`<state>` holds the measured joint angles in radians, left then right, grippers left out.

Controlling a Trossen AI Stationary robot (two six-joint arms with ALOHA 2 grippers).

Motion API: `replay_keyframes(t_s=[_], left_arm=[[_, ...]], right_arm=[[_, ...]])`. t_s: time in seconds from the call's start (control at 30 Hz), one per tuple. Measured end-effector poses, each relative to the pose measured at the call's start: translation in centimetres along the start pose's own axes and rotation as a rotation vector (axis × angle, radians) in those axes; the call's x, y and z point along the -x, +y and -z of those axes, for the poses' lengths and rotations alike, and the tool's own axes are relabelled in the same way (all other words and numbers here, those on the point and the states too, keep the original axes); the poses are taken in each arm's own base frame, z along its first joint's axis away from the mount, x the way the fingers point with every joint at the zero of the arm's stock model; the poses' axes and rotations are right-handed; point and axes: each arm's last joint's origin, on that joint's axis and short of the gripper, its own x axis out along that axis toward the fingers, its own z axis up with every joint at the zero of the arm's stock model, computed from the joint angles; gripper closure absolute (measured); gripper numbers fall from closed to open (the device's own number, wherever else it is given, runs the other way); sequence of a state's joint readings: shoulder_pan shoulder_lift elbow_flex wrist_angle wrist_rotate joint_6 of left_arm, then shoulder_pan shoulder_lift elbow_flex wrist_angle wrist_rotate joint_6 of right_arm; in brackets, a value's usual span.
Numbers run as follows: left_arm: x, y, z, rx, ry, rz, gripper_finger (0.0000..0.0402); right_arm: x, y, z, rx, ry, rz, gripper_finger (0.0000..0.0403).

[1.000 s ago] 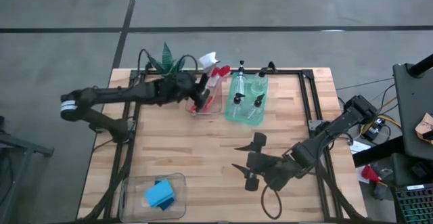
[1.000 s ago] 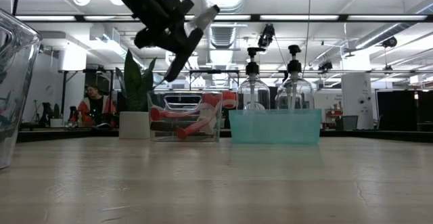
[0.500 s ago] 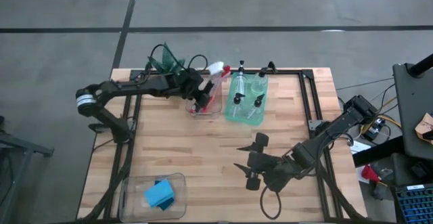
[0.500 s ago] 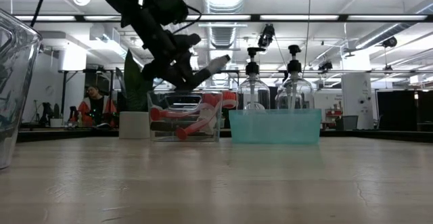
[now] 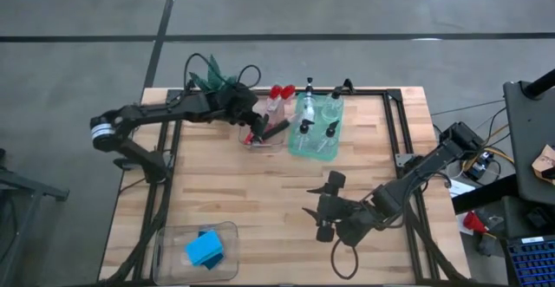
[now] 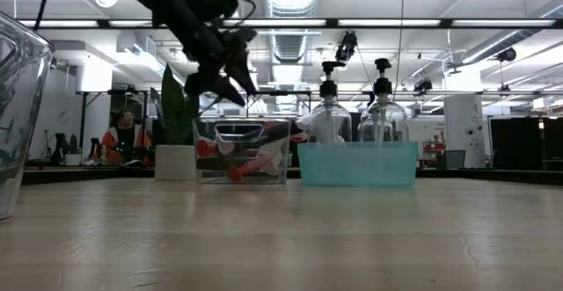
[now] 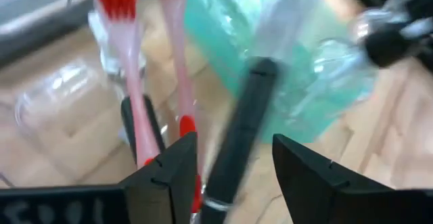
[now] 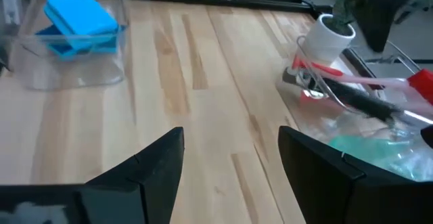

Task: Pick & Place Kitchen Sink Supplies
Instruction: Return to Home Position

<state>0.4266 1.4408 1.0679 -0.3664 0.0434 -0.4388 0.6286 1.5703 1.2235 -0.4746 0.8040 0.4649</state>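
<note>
- The black dish brush (image 5: 276, 129) lies in the clear bin (image 5: 257, 142) at the table's far edge, its head indistinct.
- The left gripper (image 6: 234, 87), fingers spread, has released it.
- The right gripper (image 8: 230, 158) is also spread.

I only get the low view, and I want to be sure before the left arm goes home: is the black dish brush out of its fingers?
Observer: Yes. The left wrist view shows the left gripper with its fingers spread much wider than the handle of the black dish brush, which is seen past them.
Operator: Where does the brush lie?
Observer: Seen from above, it lies slantwise inside the clear bin, beside two red dish brushes.
Operator: And the right arm?
Observer: The right gripper is open and empty over bare wood in the right half of the table, away from every bin.
</note>
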Motion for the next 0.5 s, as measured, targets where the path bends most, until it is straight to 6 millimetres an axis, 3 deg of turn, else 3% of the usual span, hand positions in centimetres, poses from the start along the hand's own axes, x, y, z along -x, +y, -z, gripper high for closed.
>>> replay_keyframes(t_s=[0.17,0.27,0.4,0.5], left_arm=[[2.8,-0.9,-0.4,-0.093,-0.089,0.048,0.0247],[4.6,-1.5,-0.7,-0.136,-0.156,0.08,0.0298],[6.8,-2.9,-0.5,-0.221,-0.254,0.151,0.0386],[8.4,-4.0,0.2,-0.305,-0.338,0.224,0.0391]], right_arm=[[-0.3,-0.4,0.1,-0.011,0.001,0.019,0.0196],[-0.5,-0.8,-0.1,-0.019,0.002,0.029,0.0251],[-0.9,-1.2,-0.1,0.0,0.009,0.042,0.036],[-1.2,-1.5,-0.1,0.007,0.014,0.052,0.0387]])
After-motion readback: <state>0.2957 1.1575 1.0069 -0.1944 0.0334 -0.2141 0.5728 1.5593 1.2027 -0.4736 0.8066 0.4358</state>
